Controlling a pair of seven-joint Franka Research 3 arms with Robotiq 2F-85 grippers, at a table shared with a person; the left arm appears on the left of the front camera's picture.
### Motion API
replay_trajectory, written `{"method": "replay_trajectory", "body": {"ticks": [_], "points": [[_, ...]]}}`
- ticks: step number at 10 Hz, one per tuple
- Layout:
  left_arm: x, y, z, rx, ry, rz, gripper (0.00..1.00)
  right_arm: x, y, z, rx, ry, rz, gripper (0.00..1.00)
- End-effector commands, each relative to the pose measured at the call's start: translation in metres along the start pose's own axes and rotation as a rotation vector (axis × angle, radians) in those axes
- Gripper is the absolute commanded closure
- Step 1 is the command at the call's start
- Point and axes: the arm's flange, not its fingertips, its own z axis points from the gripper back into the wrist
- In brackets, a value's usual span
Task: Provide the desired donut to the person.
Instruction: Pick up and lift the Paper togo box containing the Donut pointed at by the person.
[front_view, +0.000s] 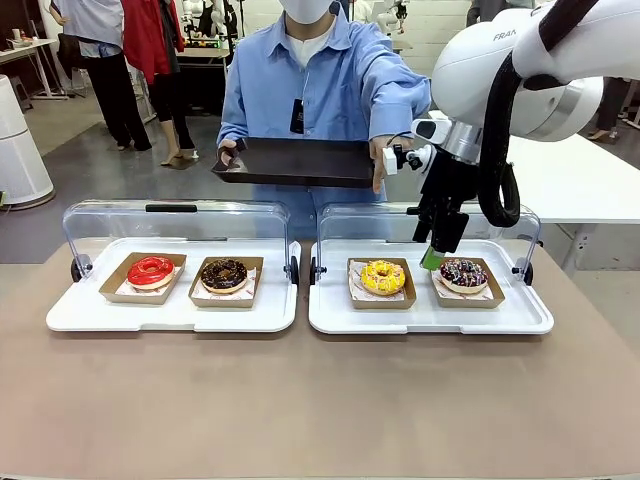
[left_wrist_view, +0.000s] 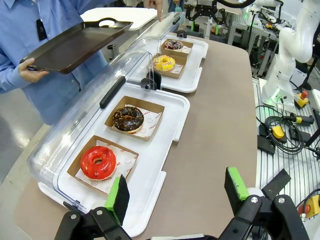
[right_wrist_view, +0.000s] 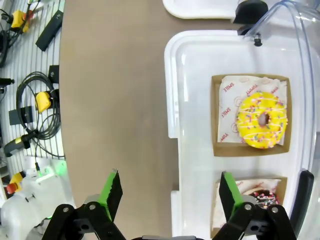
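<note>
Hovering where? — spotter

Right gripper (front_view: 437, 254) hangs low over the right tray (front_view: 430, 322), pads spread wide, nothing in them. It sits between yellow donut (front_view: 383, 276) and sprinkle donut (front_view: 463, 273), nearer the sprinkle one. Left gripper (left_wrist_view: 177, 191) hangs above the table (left_wrist_view: 220, 125) beside the left tray (front_view: 170, 318), also spread and empty. — me

Which donut is wanted? — spotter

Cannot tell. There are four, each in a box: red donut (front_view: 150, 270) and chocolate donut (front_view: 224, 273) on the left tray, the other two below me. Person (front_view: 320, 80) stands across the table and holds a black tray (front_view: 295, 160) out level. First risk, as I judge it: taking the wrong one. — me

And the grab itself? — spotter

My wrist view puts one pad over bare table outside the tray rim and the other over the sprinkle donut's box (right_wrist_view: 282, 187). Descending like this, I would likely straddle the rim and jam or tip the tray, so I should shift inward first. Pinching the donut itself would smear the icing. Pinching one box wall could let the box sag and the donut slide out on the lift. — me

Anything in the way? — spotter

Raised lid (front_view: 360, 225) stands just behind my gripper. A straight path toward the person could clip it. Person's hand (front_view: 378, 160) curls over the black tray's edge, so setting down near that edge risks a knock. — me
</note>
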Motion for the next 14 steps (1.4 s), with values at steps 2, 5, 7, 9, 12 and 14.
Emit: {"method": "replay_trajectory", "body": {"ticks": [2,5,7,9,12,14], "points": [[0.0,0.001,0.001,0.002,-0.024,-0.013,0.0,0.001,-0.001,0.0,-0.007,0.007,0.001,0.0],[0.0,0.001,0.001,0.002,-0.024,-0.013,0.0,0.018,0.004,-0.008,-0.102,0.062,-0.041,0.0],[0.0,0.001,0.001,0.002,-0.024,-0.013,0.0,0.048,0.004,-0.023,-0.118,0.093,-0.046,0.0],[0.0,0.001,0.001,0.002,-0.024,-0.013,0.0,0.074,-0.003,-0.042,-0.13,0.111,-0.045,0.0],[0.0,0.001,0.001,0.002,-0.024,-0.013,0.0,0.095,-0.025,-0.083,-0.12,0.158,0.019,0.0],[0.0,0.001,0.001,0.002,-0.024,-0.013,0.0,0.088,-0.044,-0.107,-0.086,0.197,0.039,0.0]]}}
